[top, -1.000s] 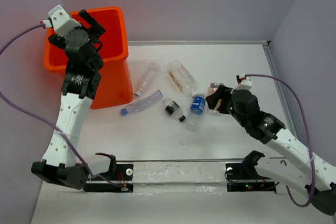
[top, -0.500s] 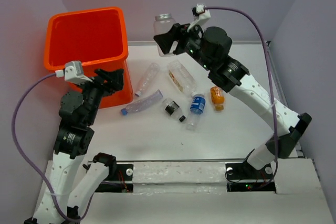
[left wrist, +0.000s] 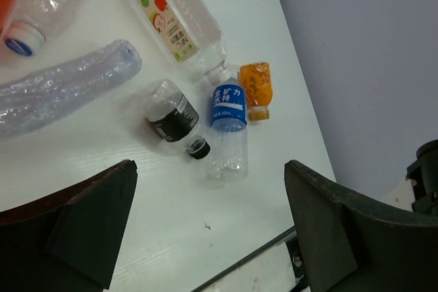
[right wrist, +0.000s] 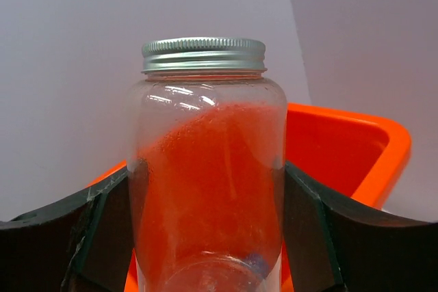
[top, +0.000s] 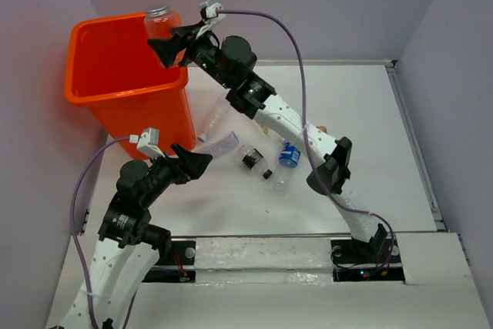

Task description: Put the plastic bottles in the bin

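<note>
My right gripper point(top: 168, 41) is shut on a clear bottle with a silver cap point(top: 159, 21), held upright above the right rim of the orange bin point(top: 108, 75). In the right wrist view that bottle point(right wrist: 205, 162) fills the space between the fingers point(right wrist: 102, 237), with the bin point(right wrist: 356, 141) behind it. My left gripper point(top: 196, 162) hangs open and empty over the table, near the bin's front corner. Ahead of it lie a black-label bottle point(left wrist: 171, 117), a blue-label bottle point(left wrist: 228, 124), an orange bottle point(left wrist: 256, 87), an apple-label bottle point(left wrist: 179, 18) and a crushed clear bottle point(left wrist: 65, 87).
Another clear bottle point(top: 216, 115) lies beside the bin's right wall. The right arm stretches across the table above the bottles and hides part of them. Grey walls close in the table at the back and on the right.
The right arm has swung from the right side of the table to over the bin, carrying the silver-capped bottle. The left arm has come off the bin and dropped low towards the table.
</note>
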Robot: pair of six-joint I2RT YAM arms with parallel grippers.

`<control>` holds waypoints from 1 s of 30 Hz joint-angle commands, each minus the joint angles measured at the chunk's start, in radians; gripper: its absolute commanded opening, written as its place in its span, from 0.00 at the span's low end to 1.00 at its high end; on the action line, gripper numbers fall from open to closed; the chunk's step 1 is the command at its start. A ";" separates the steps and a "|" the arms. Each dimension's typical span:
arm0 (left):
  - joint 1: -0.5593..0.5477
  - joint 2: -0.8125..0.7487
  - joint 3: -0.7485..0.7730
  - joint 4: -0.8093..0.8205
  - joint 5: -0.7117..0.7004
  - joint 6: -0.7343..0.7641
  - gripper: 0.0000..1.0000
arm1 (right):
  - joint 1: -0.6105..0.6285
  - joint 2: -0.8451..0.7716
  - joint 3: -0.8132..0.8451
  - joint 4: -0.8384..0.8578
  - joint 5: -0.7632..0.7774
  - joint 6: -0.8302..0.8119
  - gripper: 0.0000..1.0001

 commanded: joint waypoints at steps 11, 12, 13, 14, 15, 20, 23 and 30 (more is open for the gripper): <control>-0.238 0.114 -0.100 0.131 -0.123 -0.105 0.98 | 0.080 0.116 0.080 0.278 0.020 -0.121 1.00; -0.295 0.134 -0.100 0.143 -0.146 -0.115 0.98 | 0.080 0.078 0.068 0.254 0.017 -0.116 1.00; -0.324 0.181 -0.097 0.171 -0.172 -0.120 0.98 | 0.080 0.054 0.024 0.242 0.006 -0.112 1.00; -0.355 0.209 -0.094 0.183 -0.232 -0.125 0.98 | 0.080 0.021 -0.012 0.229 0.001 -0.104 1.00; -0.387 0.236 -0.089 0.192 -0.260 -0.128 0.98 | 0.080 -0.053 -0.058 0.219 0.000 -0.096 1.00; -0.570 0.431 -0.026 0.214 -0.487 -0.129 0.99 | 0.080 -0.258 -0.257 0.099 -0.002 -0.124 1.00; -0.605 0.532 0.017 0.228 -0.571 -0.135 0.99 | 0.062 -0.485 -0.547 0.085 0.085 -0.158 0.98; -0.703 0.752 0.122 0.323 -0.668 -0.131 0.97 | -0.284 -1.065 -1.347 0.050 0.159 0.032 0.81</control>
